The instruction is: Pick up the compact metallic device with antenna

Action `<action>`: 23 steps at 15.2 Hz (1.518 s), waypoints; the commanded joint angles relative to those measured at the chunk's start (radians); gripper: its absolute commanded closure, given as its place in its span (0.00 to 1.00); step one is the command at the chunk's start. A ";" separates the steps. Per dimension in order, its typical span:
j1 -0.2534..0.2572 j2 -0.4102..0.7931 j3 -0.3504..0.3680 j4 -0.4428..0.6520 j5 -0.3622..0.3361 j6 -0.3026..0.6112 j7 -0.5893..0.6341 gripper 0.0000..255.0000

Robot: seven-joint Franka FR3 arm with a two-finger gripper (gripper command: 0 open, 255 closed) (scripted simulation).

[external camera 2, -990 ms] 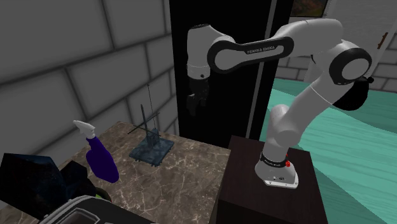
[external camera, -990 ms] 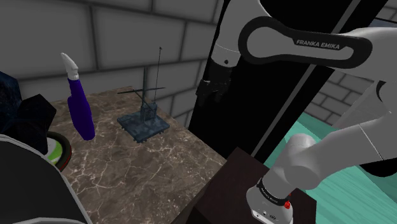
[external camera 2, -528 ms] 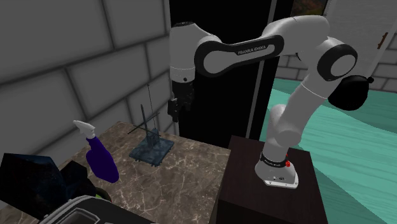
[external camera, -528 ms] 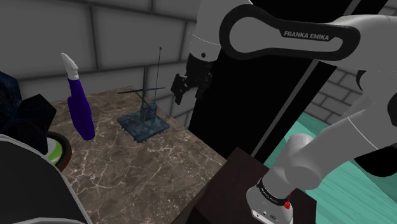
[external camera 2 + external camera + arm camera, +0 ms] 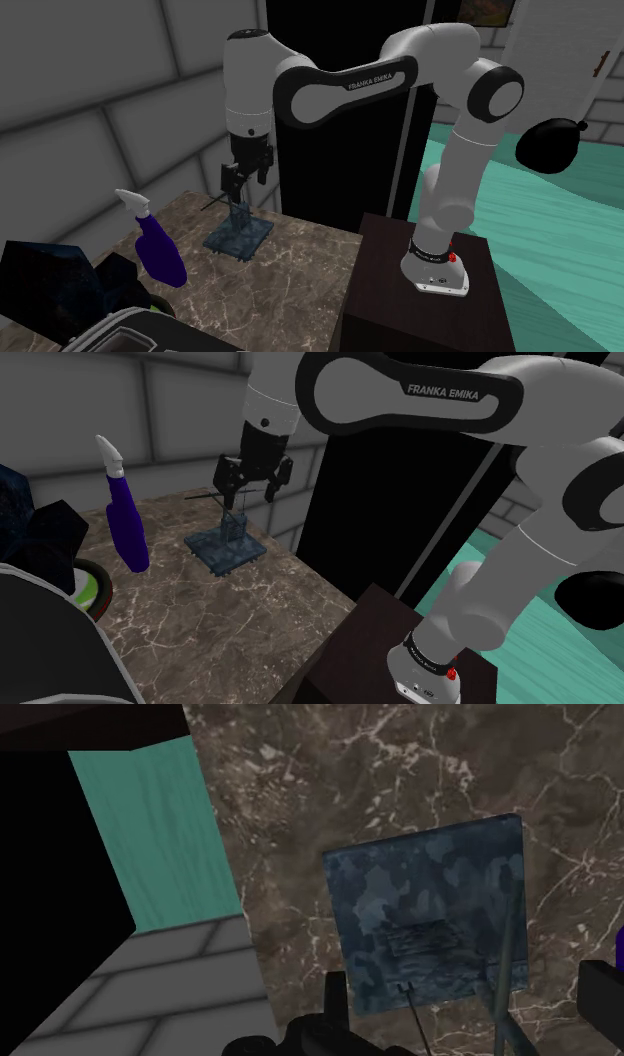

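Note:
The device (image 5: 225, 547) is a flat, blue-grey mottled square base with thin dark antenna rods (image 5: 250, 457) rising from it. It rests on the brown marble table (image 5: 230, 617) near the grey block wall. My gripper (image 5: 251, 487) hangs open just above the base, among the rods, holding nothing. The second exterior view shows the gripper (image 5: 244, 182) directly over the device (image 5: 238, 238). From the wrist, the base (image 5: 430, 919) lies below the open gripper (image 5: 467, 1004), and the fingers (image 5: 335, 996) stand wide apart with rods passing between them.
A purple spray bottle (image 5: 128, 530) with a white nozzle stands to the shoulder view's left of the device. A green and white round item (image 5: 92, 590) and dark bulky shapes (image 5: 40, 532) sit at the table's left. The dark stand (image 5: 385, 642) adjoins the table; a black area is behind the arm.
The arm has swung toward the shoulder view's left, from in front of the black area to above the device. The gripper has come lower and its fingers stand apart.

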 commanded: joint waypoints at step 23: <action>0.019 0.070 0.034 0.007 -0.041 0.072 0.065 1.00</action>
